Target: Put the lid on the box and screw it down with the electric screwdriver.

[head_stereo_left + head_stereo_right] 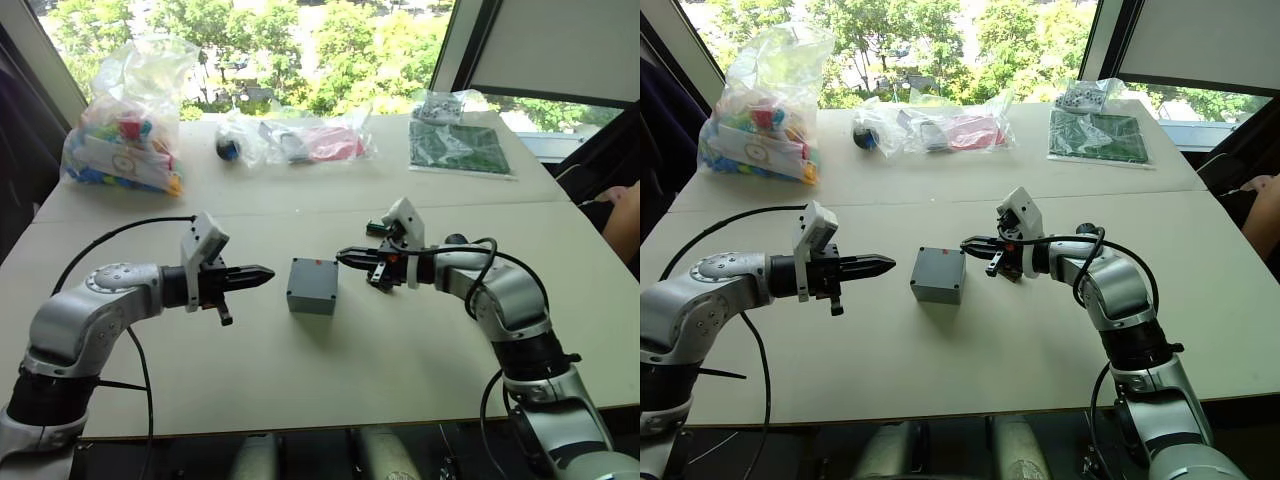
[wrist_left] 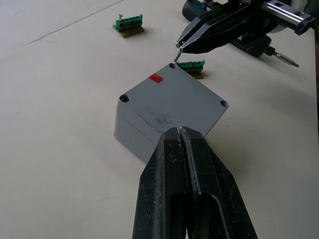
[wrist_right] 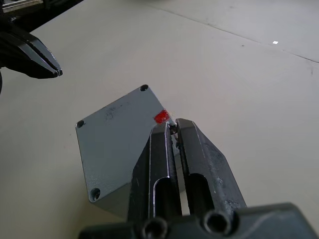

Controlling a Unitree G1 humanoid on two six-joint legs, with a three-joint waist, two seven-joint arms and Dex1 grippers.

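The grey box (image 1: 312, 286) sits near the middle of the tabletop (image 1: 330, 380), between the two arms. The lid (image 2: 172, 97) lies flat on top of it, closing it, with a screw hole at each visible corner and a small red mark (image 2: 156, 77) near one edge.

The left gripper (image 1: 266, 273) hovers just off the box's 9 o'clock side, apart from it, its jaws pressed together to a point. The right gripper (image 1: 343, 257) reaches in from 3 o'clock, its tip just above the lid corner beside the red mark. Its jaws are almost together and pinch a small screw (image 2: 177, 47), which hangs right over that corner's hole; whether the screw touches the lid cannot be told.

In the left wrist view the electric screwdriver (image 2: 271, 52) lies on the tabletop behind the right gripper, its metal bit showing. Two small green terminal blocks rest nearby: one (image 2: 192, 66) just beyond the box, the other (image 2: 128, 25) farther off.

At the 12 o'clock end of the tabletop are a clear bag of coloured toy pieces (image 1: 125, 125) at 10 o'clock, another clear bag holding pink and dark items (image 1: 300, 140) and a green circuit board (image 1: 458, 147) at 1 o'clock. A person's arm (image 1: 622, 215) shows at the 3 o'clock edge.
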